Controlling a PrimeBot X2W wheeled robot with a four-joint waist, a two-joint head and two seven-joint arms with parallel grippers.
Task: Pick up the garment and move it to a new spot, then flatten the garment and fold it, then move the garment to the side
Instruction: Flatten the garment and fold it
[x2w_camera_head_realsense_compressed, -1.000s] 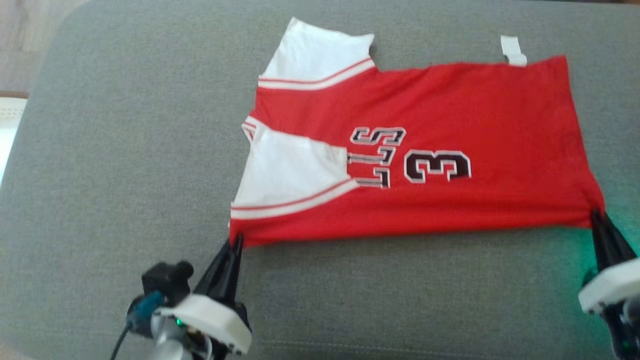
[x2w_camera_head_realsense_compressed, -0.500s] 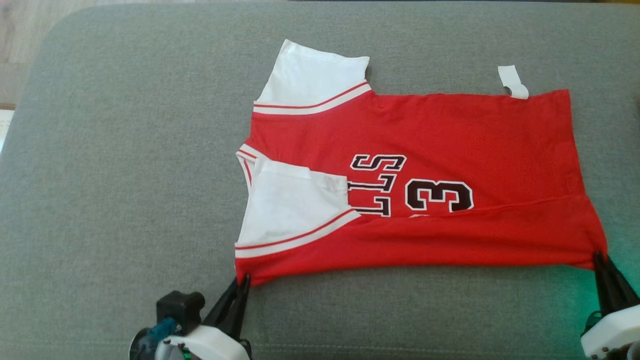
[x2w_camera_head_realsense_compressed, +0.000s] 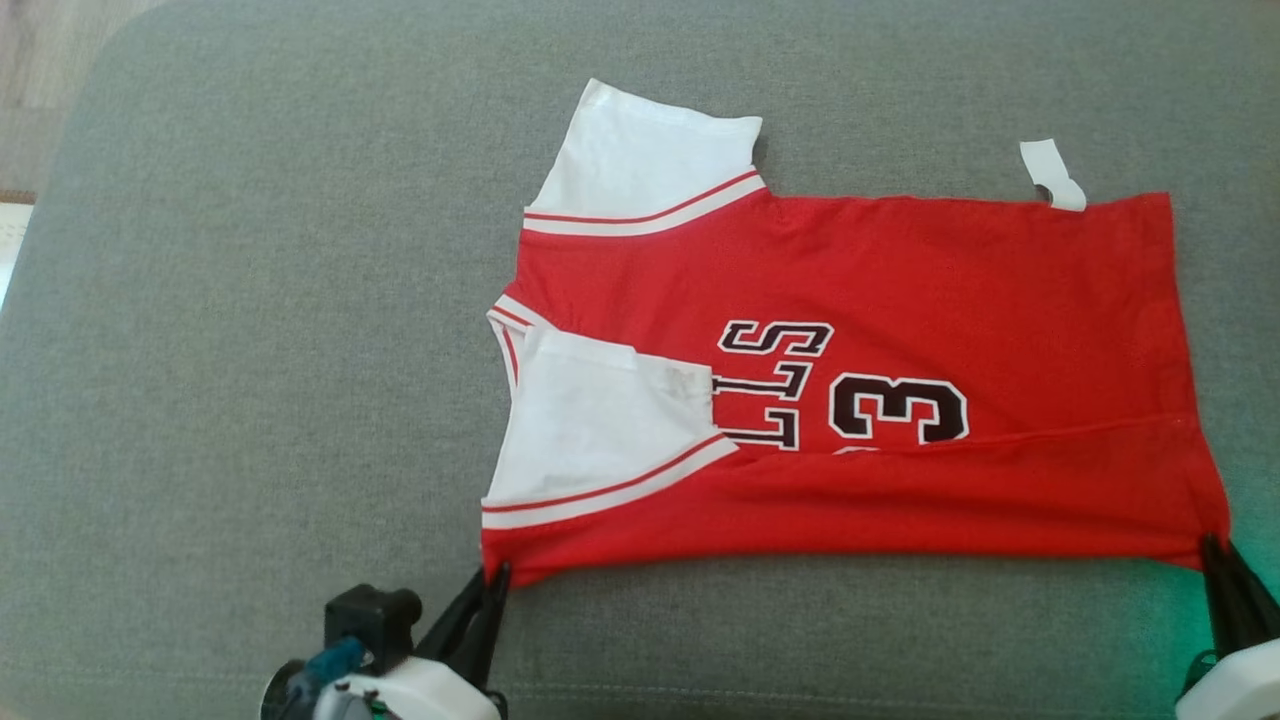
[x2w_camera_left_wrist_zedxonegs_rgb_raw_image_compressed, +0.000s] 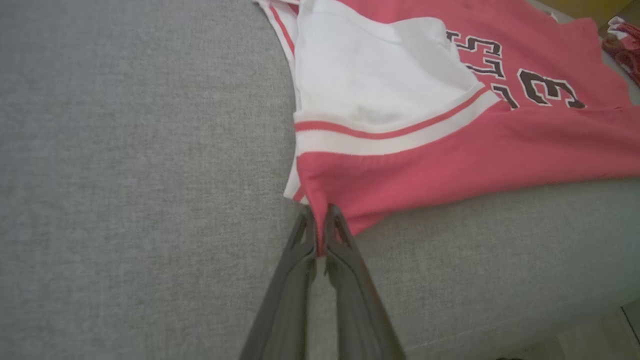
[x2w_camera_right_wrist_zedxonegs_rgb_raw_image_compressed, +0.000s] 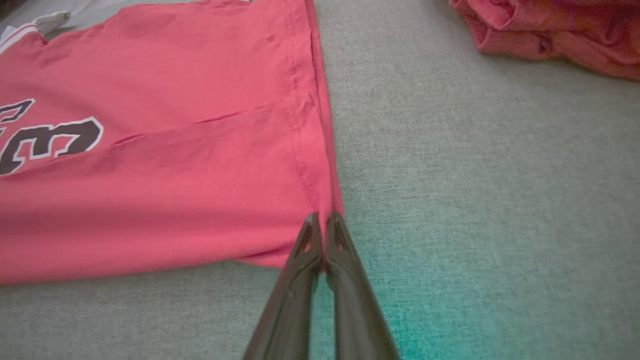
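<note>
Red jersey (x2w_camera_head_realsense_compressed: 900, 290) lies flat on grey cushion (x2w_camera_head_realsense_compressed: 250, 350), its near edge folded up w/ both near corners pinched. Left gripper (x2w_camera_head_realsense_compressed: 494, 574) is clamped on the shoulder-end corner, right gripper (x2w_camera_head_realsense_compressed: 1213, 546) on the hem corner. Lettering (x2w_camera_head_realsense_compressed: 895, 408) partly hidden by fold & white sleeve (x2w_camera_head_realsense_compressed: 600, 420); both gripper bodies cut off at frame's edge.

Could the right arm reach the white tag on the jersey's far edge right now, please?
Probably not yet: the right gripper is shut on the near corner of the jersey, with the white tag across the flat cloth. Nothing else blocks the way.
</note>
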